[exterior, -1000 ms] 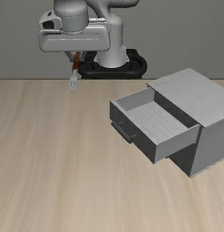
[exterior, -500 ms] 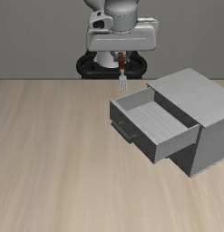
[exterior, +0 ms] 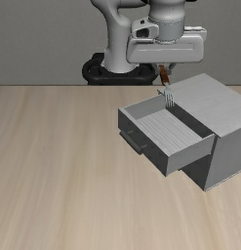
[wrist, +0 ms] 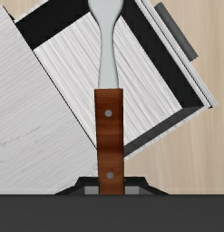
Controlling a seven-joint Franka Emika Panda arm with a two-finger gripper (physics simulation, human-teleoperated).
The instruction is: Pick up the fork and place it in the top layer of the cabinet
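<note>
A fork [exterior: 167, 88] with a brown wooden handle and metal tines is held level in my gripper [exterior: 166, 70], which is shut on the handle. Its tines hover well above the open top drawer [exterior: 169, 135] of the grey cabinet [exterior: 218, 117]. In the wrist view the fork [wrist: 108, 127] runs away from my gripper [wrist: 108, 187], its metal neck crossing the drawer's pale striped floor [wrist: 141, 86]. The cabinet top [wrist: 27, 118] lies beside the drawer.
The drawer is pulled out toward the exterior view's left front, with a dark handle [exterior: 134, 145] on its face. Bare wooden tabletop [exterior: 54, 166] spreads to the exterior view's left and front. The robot base [exterior: 117, 70] stands behind the cabinet.
My arm has swung toward the exterior view's right with the fork in it, from above the bare table to above the open drawer. The cabinet has stayed still.
</note>
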